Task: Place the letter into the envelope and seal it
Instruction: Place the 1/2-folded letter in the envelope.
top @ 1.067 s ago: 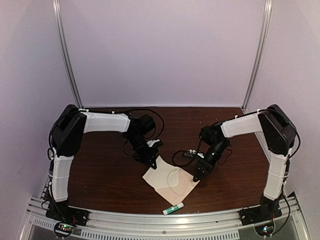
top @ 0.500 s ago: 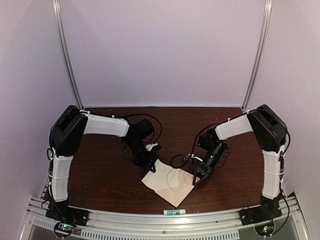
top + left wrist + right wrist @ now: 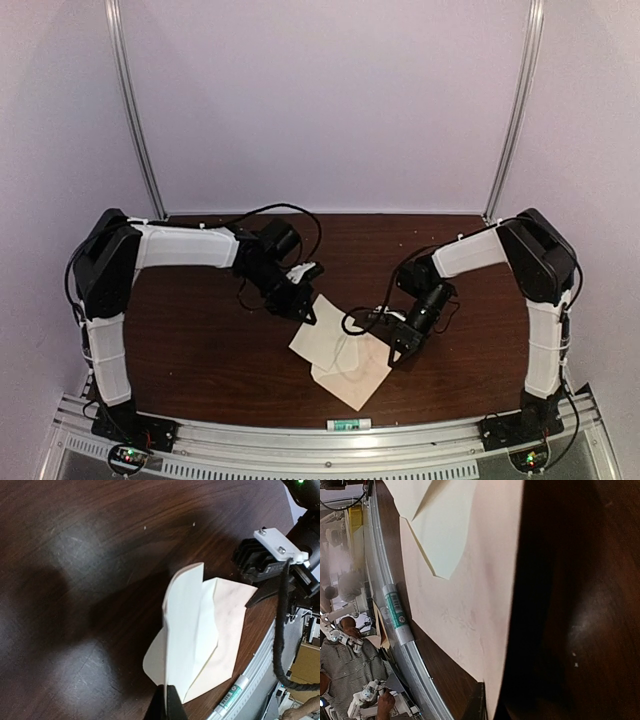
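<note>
Dark wood tabletop point(image 3: 200, 340), lilac walls, metal rail point(image 3: 420, 432) at 6 o'clock carrying a glue stick point(image 3: 345, 424). Letter point(image 3: 318, 325) near centre, one edge lifted, long axis about 1-to-7 o'clock, pinched in left claw point(image 3: 306, 313). Envelope point(image 3: 358, 378) lies flat at its 5 o'clock, right claw point(image 3: 395, 352) clamped on its edge.

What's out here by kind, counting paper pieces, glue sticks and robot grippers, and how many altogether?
Paper pieces: 2, the letter and the envelope
Glue stick: 1
Grippers: 2, the left gripper and the right gripper
Total: 5
</note>
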Motion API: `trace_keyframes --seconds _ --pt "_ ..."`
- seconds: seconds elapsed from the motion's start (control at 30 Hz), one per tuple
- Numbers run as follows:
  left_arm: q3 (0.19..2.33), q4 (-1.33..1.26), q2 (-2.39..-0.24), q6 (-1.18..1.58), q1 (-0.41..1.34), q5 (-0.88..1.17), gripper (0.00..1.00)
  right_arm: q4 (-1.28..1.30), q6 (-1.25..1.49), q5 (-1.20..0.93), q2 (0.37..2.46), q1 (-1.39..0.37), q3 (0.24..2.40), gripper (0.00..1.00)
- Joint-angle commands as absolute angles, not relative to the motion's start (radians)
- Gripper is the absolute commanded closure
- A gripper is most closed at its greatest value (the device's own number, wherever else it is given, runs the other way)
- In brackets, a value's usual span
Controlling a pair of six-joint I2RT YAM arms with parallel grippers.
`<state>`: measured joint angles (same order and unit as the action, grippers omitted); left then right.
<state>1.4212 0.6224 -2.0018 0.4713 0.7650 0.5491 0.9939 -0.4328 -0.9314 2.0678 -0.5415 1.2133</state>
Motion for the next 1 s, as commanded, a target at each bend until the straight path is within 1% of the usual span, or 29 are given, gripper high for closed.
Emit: trace_keyframes --seconds 0.0,0.13,0.3,0.67,0.97 --pt "1.375 0.498 -1.927 0.475 0.766 0.532 1.00 0.929 -0.454 -0.821 1.996 -0.531 1.230 0.98" --pt "1.358 0.497 -1.908 0.474 0.766 0.522 1.00 0.887 -0.449 -0.805 1.939 -0.531 1.210 0.99" --pt "1.329 0.451 -1.868 0.452 0.767 0.541 1.00 0.891 -0.447 -0.876 1.922 -0.525 1.214 1.00" --pt "1.345 0.529 -1.813 0.402 0.765 0.443 1.00 0.908 -0.458 -0.861 1.896 -0.523 1.230 0.99" --pt "1.369 0.548 -1.830 0.386 0.765 0.495 1.00 0.909 -0.475 -0.871 1.859 -0.523 1.238 0.97"
